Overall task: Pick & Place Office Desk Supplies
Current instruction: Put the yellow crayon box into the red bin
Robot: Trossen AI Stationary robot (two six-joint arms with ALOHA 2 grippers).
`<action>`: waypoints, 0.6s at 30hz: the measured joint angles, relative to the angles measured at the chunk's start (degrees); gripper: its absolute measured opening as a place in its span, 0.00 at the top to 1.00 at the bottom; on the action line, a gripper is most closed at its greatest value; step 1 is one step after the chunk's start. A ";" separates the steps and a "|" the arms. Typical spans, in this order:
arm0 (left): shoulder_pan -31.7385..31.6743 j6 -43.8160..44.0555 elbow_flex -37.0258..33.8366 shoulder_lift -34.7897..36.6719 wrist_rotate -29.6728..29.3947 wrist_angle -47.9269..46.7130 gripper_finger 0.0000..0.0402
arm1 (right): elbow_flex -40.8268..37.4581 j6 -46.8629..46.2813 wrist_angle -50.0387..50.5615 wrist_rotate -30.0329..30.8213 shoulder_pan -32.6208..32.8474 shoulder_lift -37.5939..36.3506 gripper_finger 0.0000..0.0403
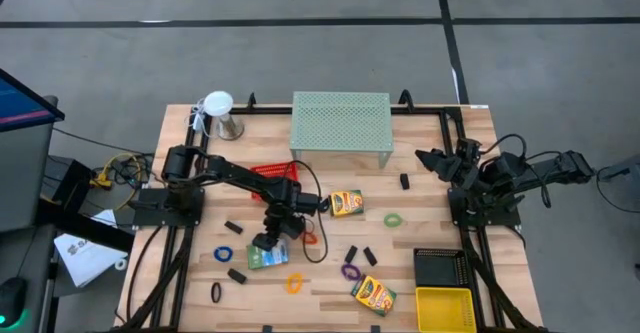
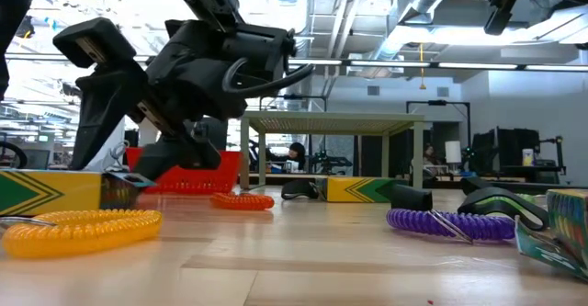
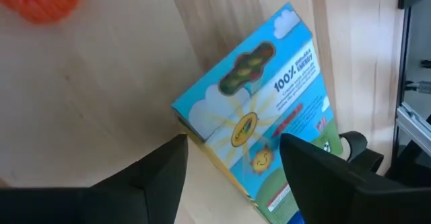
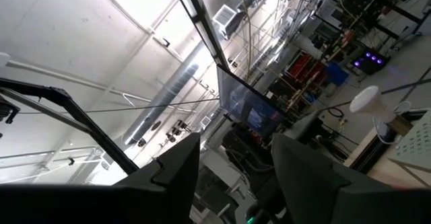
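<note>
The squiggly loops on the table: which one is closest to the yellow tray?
The purple loop. It lies just left of the crayon box beside the yellow tray; the orange, blue, green and black loops all lie farther away.

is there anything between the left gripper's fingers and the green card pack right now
Nothing. In the left wrist view the left gripper hangs open straight over the green card pack, fingers straddling its lower edge, bare wood table and an orange loop around.

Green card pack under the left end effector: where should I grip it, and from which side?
Come straight down from above and pinch across the two long edges of the card pack. It lies flat on the table, so only its thin sides offer a grip. The left end effector hovers open above it, one finger over the pack and the other off its edge, but probably needs centring over the pack's middle.
</note>
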State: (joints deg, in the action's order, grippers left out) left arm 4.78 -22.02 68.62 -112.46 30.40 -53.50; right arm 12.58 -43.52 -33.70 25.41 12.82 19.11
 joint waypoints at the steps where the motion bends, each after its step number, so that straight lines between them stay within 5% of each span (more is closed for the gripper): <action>1: 0.00 0.00 0.08 0.00 -0.01 0.09 0.43 | 0.00 -0.01 0.05 0.00 -0.02 0.00 0.55; 18: 0.17 1.40 2.49 0.01 1.19 6.30 0.43 | 0.00 -0.16 2.00 1.73 -0.09 0.00 0.55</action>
State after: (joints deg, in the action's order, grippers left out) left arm 4.95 -20.62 71.11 -112.44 31.60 -47.21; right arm 12.58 -43.68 -31.70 27.14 12.73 19.11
